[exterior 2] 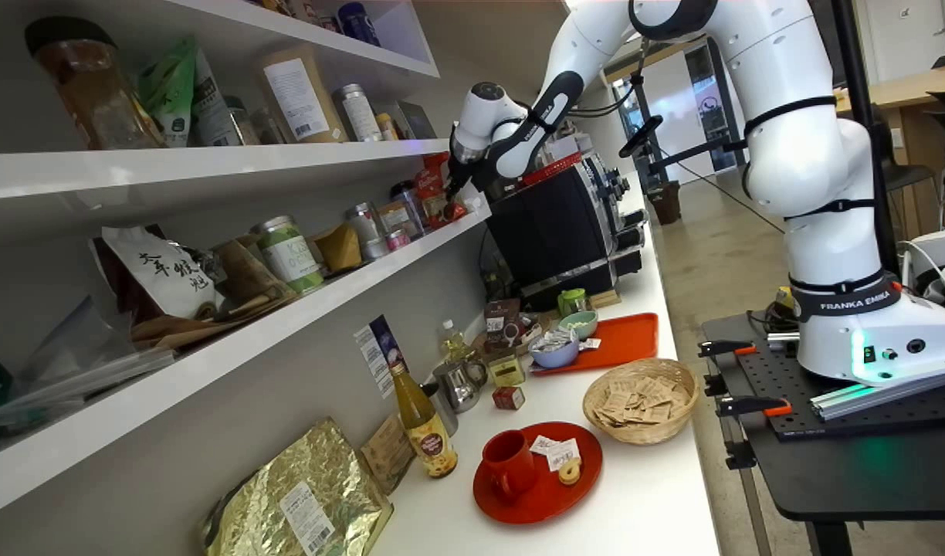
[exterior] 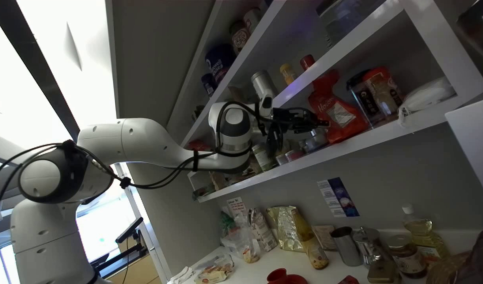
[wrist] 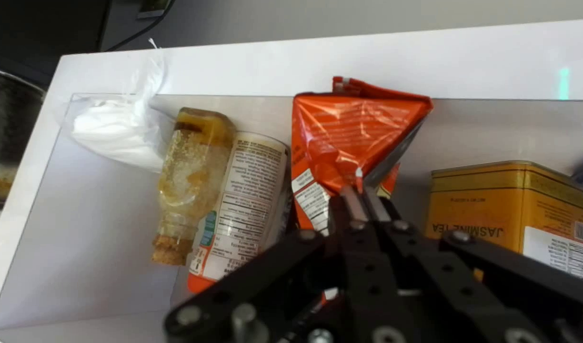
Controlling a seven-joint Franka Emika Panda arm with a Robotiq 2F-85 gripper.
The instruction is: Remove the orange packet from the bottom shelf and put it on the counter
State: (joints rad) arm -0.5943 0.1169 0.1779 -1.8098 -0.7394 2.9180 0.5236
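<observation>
A white Franka robot arm (exterior: pixel 143 142) reaches up to stacked white shelves (exterior 2: pixel 210 170) on a grey wall (exterior: pixel 403 169), its black tool (wrist: pixel 366 197) at the orange packet (wrist: pixel 353 138), a glossy red-orange bag with pale print. In the wrist view the tool is narrow: its two fingers (wrist: pixel 354 205) stand almost together, pinching a gathered fold of the packet between their tips. The packet is on the bottom shelf (exterior: pixel 383 135), its lower end at the board's front edge; whether its full weight rests there, I cannot tell.

In the wrist view, a container with a printed nutrition label (wrist: pixel 248 190) is just beside the packet on the left, followed by a cork-stoppered glass bottle (wrist: pixel 191 186) and a knotted white plastic bag (wrist: pixel 117 131) near the shelf's end. On the right, apart from the packet, is a yellow tin marked Jasmine Tea (wrist: pixel 482 205).

Below the shelf, in both exterior views, runs a white worktop (exterior 2: pixel 650 479). On it, in an exterior view, a red mug (exterior 2: pixel 509 463) stands on a red plate (exterior 2: pixel 550 503), near a wicker basket (exterior 2: pixel 642 434) of brown sachets (exterior 2: pixel 642 398). An orange-red tray (exterior 2: pixel 631 340) lies beyond the basket. A gold foil bag (exterior 2: pixel 330 467) and a bottle with a yellow label (exterior 2: pixel 424 421) stand close to the wall. At the far end of the shelf, a large black appliance (exterior 2: pixel 550 239) stands on the worktop.
</observation>
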